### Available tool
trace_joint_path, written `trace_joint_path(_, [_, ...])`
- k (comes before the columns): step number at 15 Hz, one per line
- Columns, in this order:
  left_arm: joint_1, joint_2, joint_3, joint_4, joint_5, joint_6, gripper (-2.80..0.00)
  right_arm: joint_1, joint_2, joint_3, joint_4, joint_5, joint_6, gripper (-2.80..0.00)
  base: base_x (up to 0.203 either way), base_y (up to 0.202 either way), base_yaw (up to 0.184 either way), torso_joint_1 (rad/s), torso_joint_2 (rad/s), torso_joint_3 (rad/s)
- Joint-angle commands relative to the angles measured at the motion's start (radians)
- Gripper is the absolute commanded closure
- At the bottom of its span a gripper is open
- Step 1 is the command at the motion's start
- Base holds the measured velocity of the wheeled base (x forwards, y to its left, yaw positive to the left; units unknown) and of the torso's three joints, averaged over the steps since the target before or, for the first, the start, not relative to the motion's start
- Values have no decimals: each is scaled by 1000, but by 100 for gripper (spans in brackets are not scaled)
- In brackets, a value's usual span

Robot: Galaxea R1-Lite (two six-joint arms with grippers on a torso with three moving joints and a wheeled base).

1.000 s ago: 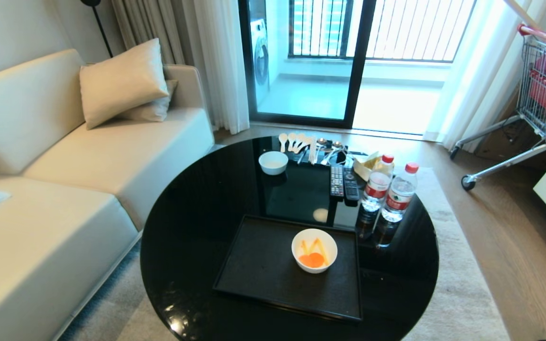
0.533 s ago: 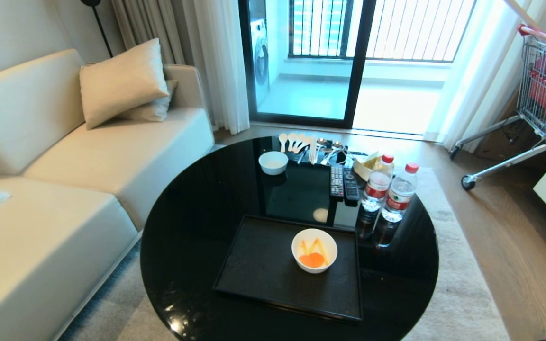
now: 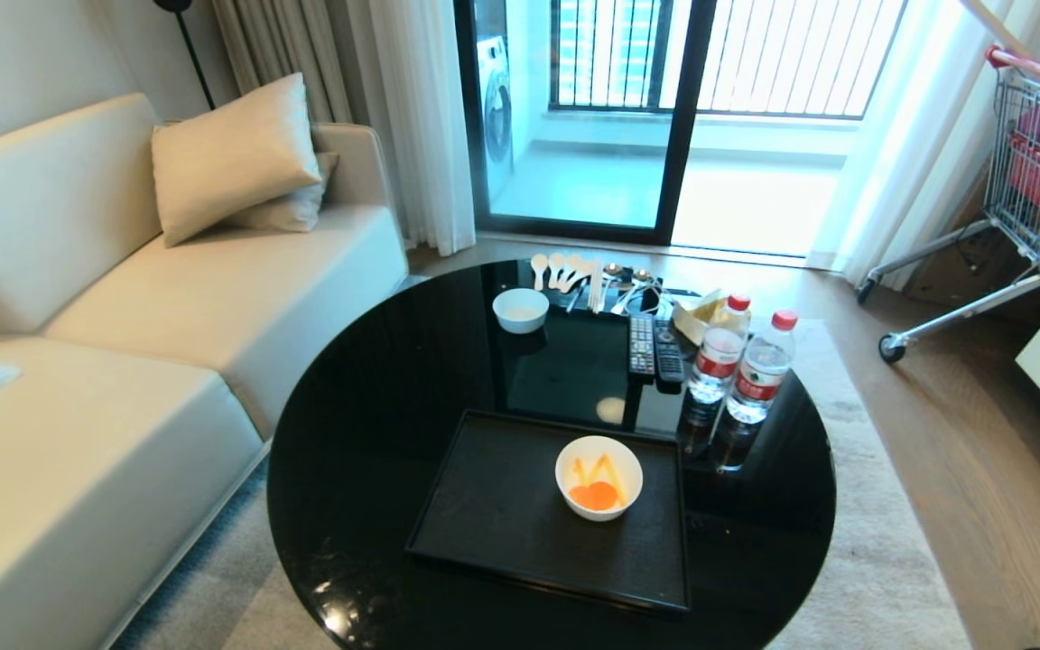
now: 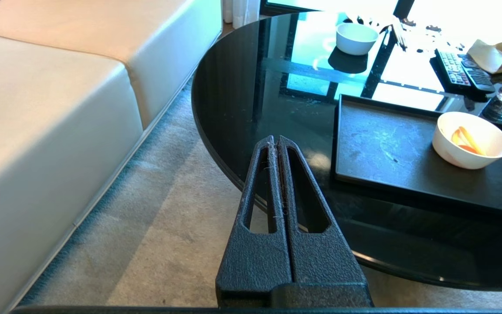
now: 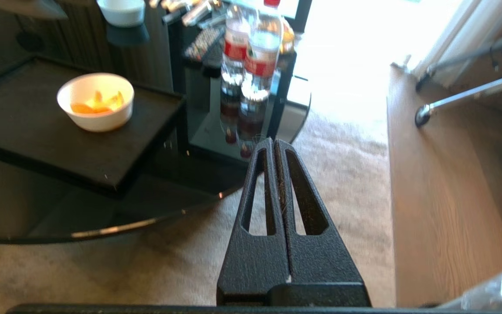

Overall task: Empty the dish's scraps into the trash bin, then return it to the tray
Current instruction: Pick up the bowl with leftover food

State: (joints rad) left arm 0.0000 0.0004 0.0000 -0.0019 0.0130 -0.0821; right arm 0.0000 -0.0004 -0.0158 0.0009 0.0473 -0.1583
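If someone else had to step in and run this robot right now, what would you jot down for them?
Left gripper: shut, empty, hanging off the table's near edge beside the sofa.
Right gripper: shut, empty, off the table's edge above the rug.
Dish: on the tray, on its right part, scraps inside.
Trash bin: only a bit of clear plastic shows in the right wrist view's corner, possibly its liner.
Done: nothing.
Left: grasp dish, empty it, return it.

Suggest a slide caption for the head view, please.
White dish of carrot scraps on the black tray, round table.
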Motion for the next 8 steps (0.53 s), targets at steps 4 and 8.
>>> trace_joint_path(4, [0,0,0,-1,1,-1,0,1,198,-292,139,39,-9,0,0,0,0,0,0,0])
trace_joint_path(8, [0,0,0,-1,1,-2,0,1,560,-492,128,74,-81,0,0,0,0,0,0,0])
